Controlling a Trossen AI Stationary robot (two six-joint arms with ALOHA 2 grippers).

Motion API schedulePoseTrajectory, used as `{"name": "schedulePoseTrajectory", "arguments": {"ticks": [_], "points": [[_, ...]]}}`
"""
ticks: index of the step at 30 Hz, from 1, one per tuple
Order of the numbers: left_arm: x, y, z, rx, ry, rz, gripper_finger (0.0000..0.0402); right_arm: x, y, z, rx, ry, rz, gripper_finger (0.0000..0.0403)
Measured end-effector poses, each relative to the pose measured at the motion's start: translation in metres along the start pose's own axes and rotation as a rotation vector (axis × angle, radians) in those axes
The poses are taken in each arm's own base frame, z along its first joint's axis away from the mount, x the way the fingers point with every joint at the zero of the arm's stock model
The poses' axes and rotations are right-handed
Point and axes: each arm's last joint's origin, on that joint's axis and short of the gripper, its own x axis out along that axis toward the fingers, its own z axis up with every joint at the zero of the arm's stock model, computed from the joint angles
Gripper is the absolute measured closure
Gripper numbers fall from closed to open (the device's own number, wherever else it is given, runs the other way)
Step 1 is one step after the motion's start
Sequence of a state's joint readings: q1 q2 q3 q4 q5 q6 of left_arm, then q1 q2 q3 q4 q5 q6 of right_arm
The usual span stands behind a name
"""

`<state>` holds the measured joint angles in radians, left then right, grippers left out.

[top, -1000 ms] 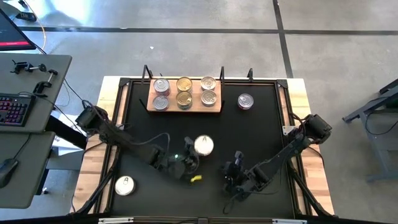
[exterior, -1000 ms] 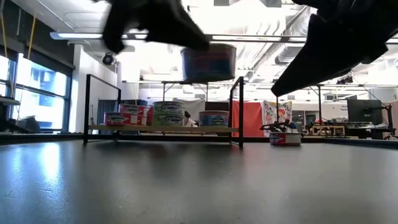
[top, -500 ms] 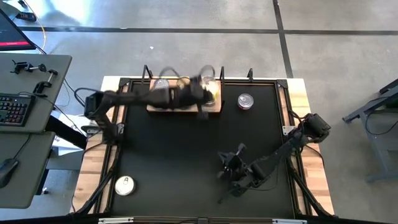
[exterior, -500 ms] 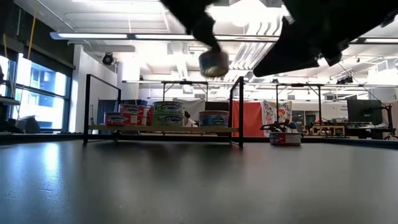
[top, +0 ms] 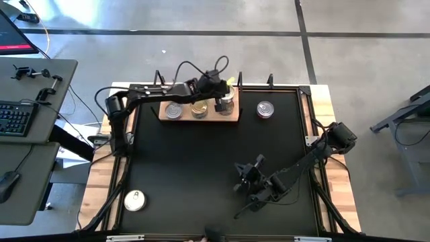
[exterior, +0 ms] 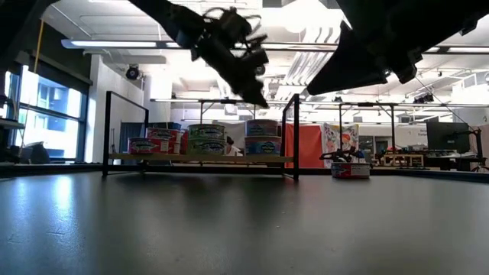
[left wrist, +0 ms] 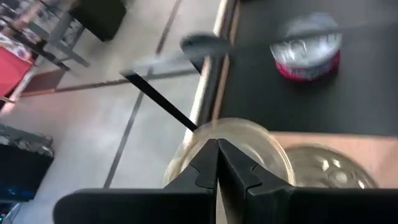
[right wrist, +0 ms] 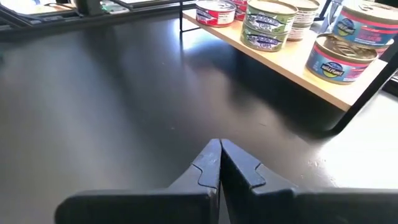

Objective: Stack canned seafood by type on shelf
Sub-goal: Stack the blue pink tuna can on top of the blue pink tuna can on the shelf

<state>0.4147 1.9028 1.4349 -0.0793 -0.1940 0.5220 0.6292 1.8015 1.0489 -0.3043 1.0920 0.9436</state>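
The wooden shelf (top: 199,113) stands at the mat's far edge with several cans of seafood (exterior: 206,139) on it. My left gripper (top: 224,92) reaches over the shelf's right end, shut and empty above a can (exterior: 262,127) that sits on top of another can (exterior: 262,145). One more can (top: 265,109) stands on the mat right of the shelf, and another (top: 135,199) at the near left. My right gripper (top: 247,180) hangs shut over the mat's near right part, holding nothing. My left gripper comes at the top can's lid (left wrist: 249,140) slanting down from the table's left side, its shut fingertips (left wrist: 208,163) over the lid's rim. The fingers pinch nothing. The can stands level on the can beneath it.
The shelf has thin black metal posts (exterior: 295,137) at its ends, close to the stacked cans. Bare black mat (top: 201,161) spreads between the shelf and my right gripper. Wooden table borders (top: 332,134) run along the mat's sides.
My left gripper has swung from the middle of the mat up and toward the far edge, to the shelf's right end, carrying the can through the air. The can now rests on another can there. My right gripper has turned a little in place.
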Motion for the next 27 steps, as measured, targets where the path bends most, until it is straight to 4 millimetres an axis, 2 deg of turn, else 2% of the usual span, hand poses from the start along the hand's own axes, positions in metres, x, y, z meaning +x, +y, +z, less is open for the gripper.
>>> {"name": "schedulePoseTrajectory", "arguments": {"ticks": [3,6,11,15,20,27], "points": [[0.007,-0.006,-0.004,0.012,0.020,-0.007,0.0400,-0.001,0.001,0.000,0.011,-0.001,0.007,0.0403],[0.007,-0.007,-0.003,0.015,0.021,-0.008,0.0401,-0.002,0.002,0.000,0.012,-0.002,0.014,0.0403],[-0.004,-0.006,0.005,0.016,-0.006,-0.013,0.0401,-0.002,0.002,0.000,0.008,-0.001,0.013,0.0403],[-0.006,-0.012,0.005,0.023,-0.060,-0.176,0.0391,-0.002,0.001,0.000,-0.002,0.000,0.010,0.0403],[0.008,-0.025,-0.003,0.154,-0.045,-0.218,0.0385,-0.002,0.001,0.000,0.001,0.000,0.010,0.0403],[0.032,-0.039,-0.016,0.313,0.080,-0.044,0.0385,-0.002,0.001,0.000,0.003,0.000,0.010,0.0403]]}}
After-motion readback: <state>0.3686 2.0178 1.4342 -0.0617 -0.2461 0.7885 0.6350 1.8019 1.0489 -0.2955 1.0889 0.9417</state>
